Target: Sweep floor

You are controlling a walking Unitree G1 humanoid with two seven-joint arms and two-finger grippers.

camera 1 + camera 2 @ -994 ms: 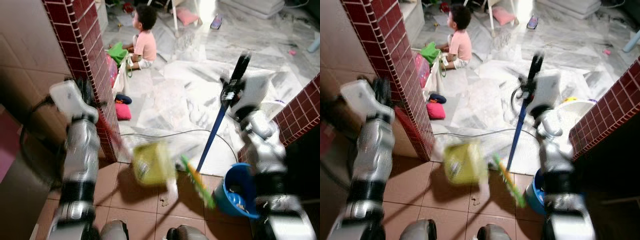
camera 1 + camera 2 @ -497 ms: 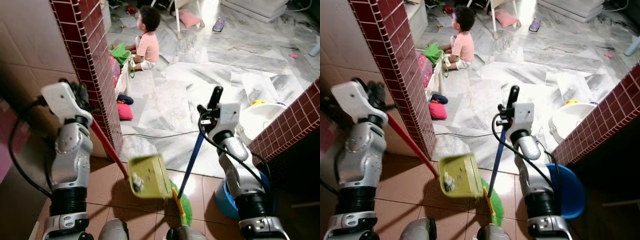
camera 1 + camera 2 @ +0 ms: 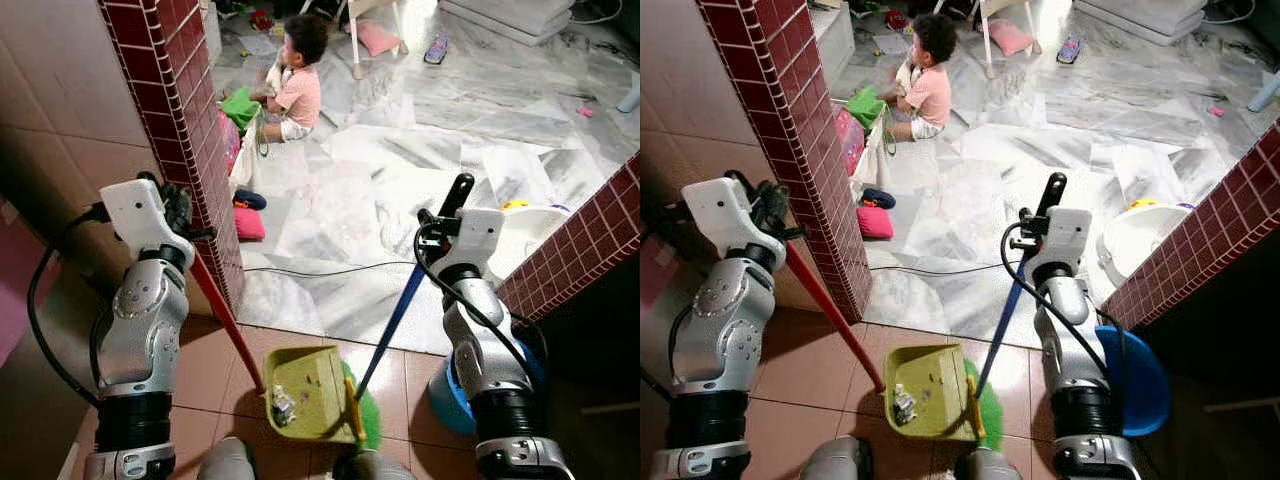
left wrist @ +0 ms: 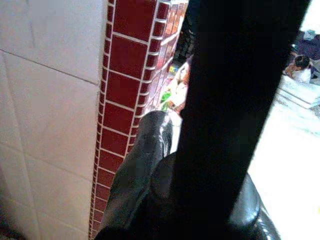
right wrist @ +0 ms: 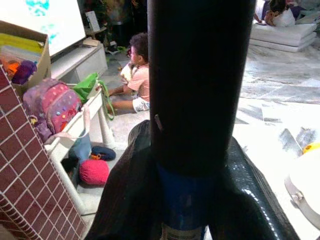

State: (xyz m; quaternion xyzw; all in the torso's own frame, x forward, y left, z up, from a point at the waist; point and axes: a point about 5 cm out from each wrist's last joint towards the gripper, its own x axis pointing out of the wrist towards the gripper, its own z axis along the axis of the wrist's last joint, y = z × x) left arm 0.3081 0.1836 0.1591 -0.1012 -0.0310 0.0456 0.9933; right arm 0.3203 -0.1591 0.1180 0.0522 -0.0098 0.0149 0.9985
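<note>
- The robot is working through the gathering step: the left jaws [image 3: 178, 205] are clamping the red handle [image 3: 228, 325] of the yellow-green dustpan [image 3: 308, 392], which is resting on the brown floor tiles [image 3: 205, 365] just ahead of its feet.
- The right jaws [image 3: 447, 212] are gripping the blue broom handle [image 3: 392, 320]; the green broom head [image 3: 368, 415] is sitting against the pan's edge at 3 o'clock.
- A few scraps [image 3: 282, 405] are already lying inside the pan.
- A blue bin [image 3: 1137, 378] is standing at 3 o'clock of the broom, beside the right arm.
- A child [image 3: 298, 88] is sitting at 12 o'clock, well apart.
- Next, I judge, the pan is calling for a level lift and a tip into that bin, without spilling.
</note>
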